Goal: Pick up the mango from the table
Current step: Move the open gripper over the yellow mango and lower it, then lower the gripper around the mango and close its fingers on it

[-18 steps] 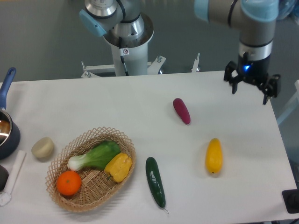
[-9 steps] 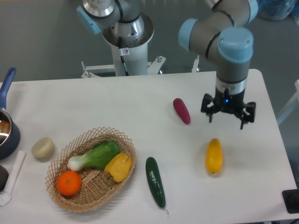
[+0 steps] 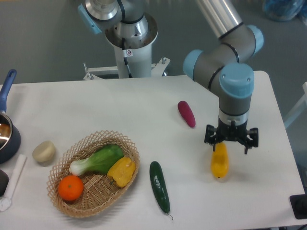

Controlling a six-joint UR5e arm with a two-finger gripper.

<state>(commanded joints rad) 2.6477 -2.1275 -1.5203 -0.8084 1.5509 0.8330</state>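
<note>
White table: mango lies right of cucumber and wicker basket. Your gripper directly over mango's upper end, fingers spread, nothing pinched.

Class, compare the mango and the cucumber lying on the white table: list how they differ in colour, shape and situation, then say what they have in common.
The mango is yellow-orange; the cucumber is dark green. The mango is a plump, shorter oval; the cucumber is longer and slimmer. The gripper hangs open right above the mango's far end, while nothing is near the cucumber. Both lie flat on the table, outside the basket, pointing roughly away from the camera.
</note>
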